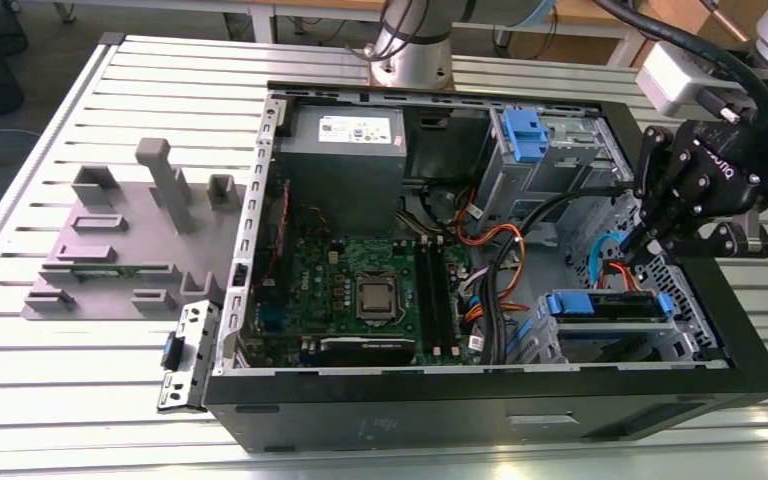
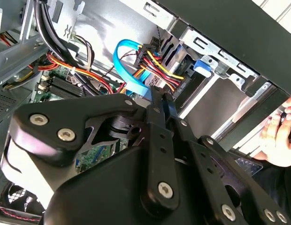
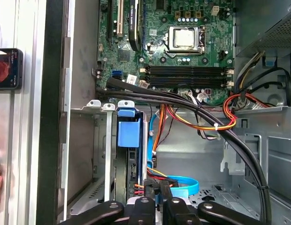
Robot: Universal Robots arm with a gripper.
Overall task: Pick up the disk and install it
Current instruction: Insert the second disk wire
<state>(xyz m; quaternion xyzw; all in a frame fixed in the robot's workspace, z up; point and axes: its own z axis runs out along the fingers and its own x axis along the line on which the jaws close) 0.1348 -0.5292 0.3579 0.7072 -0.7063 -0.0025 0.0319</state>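
**Gripper beside the seated drive in the open tower**

The black two-finger gripper hangs inside the open black computer case, at the exterior view's right, over the drive-bay end of the chassis. The disk, a flat drive in a bright blue plastic frame, sits in the lower drive cage near the front edge of the case, just below and slightly to the exterior view's left of the fingertips. In the first wrist view the disk stands edge-on in its slot between grey metal cage walls, with the gripper just beside its cabled end. There the fingers stand close together, nearly touching, around or next to the bundle of red, yellow and black power wires and the flat light-blue data cable; whether they pinch the connector is hard to say. The green motherboard lies further to the exterior view's left. A person's hand rests outside the case wall.
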